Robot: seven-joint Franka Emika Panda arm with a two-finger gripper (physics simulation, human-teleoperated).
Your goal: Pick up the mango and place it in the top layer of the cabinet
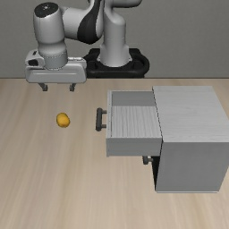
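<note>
The mango (63,119) lies on the wooden surface (54,179), free of any grip. The pincer (59,89) hangs at about 12 o'clock from it with its two fingers spread apart and nothing between them. At 3 o'clock from the mango stands the grey cabinet (190,134), its top drawer (132,125) pulled out, the drawer's dark handle (101,118) facing the fruit.

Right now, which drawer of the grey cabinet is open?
The top grey drawer, the one with the dark bar handle, is pulled out toward the exterior view's left. The lower drawer's small handle sits tight against the grey box-shaped cabinet.
</note>
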